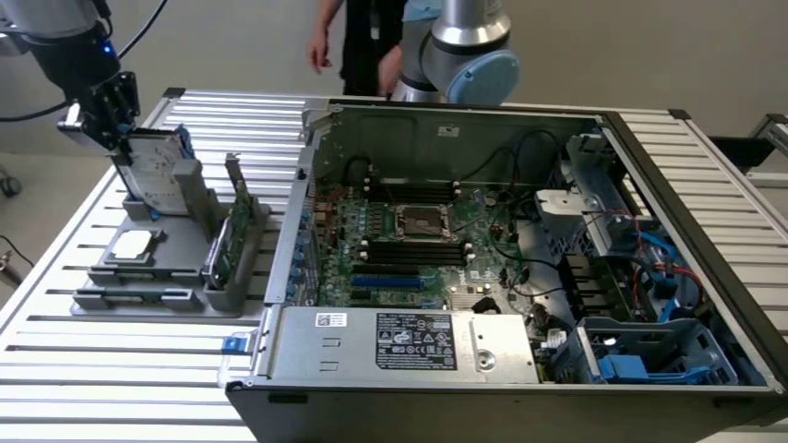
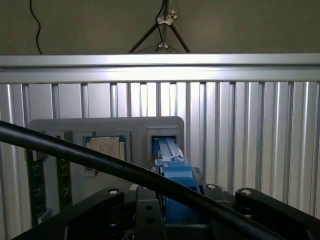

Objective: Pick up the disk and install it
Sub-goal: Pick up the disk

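Above the grey holder [image 1: 173, 269], black jaws flank the flat, silver, blue-framed disk [image 1: 153, 173]; whether pinching, cannot tell.

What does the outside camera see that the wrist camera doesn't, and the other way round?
The exterior view brings the open computer case with its green motherboard, and a person standing behind it. The wrist view brings tripod legs in the background and a black cable crossing close to the camera. Both share the gripper at the top of the disk, which stands upright in the grey holder, plus the square chip and a green circuit card.
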`<state>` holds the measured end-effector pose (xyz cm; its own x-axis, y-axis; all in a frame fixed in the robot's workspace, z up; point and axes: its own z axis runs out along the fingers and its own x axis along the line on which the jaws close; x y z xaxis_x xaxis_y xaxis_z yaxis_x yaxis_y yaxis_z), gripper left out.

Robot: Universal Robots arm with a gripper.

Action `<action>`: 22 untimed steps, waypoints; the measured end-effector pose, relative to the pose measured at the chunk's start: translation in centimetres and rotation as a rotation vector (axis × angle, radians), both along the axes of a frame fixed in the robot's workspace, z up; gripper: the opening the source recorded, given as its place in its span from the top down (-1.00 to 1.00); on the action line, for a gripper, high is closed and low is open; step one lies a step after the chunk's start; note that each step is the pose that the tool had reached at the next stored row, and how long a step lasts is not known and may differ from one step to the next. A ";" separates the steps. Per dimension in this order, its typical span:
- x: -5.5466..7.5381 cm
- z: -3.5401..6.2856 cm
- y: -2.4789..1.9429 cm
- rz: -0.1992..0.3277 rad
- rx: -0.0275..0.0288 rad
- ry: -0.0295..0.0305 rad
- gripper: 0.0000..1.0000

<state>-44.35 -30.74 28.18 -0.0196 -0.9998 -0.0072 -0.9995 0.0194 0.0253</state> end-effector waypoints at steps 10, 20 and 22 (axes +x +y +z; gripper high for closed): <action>0.0 -0.09 -0.75 -0.012 0.0001 -0.0001 0.29; 0.0 -0.09 -0.76 -0.012 0.0001 0.0000 0.35; 0.0 -0.09 -0.76 -0.012 0.0001 0.0000 0.35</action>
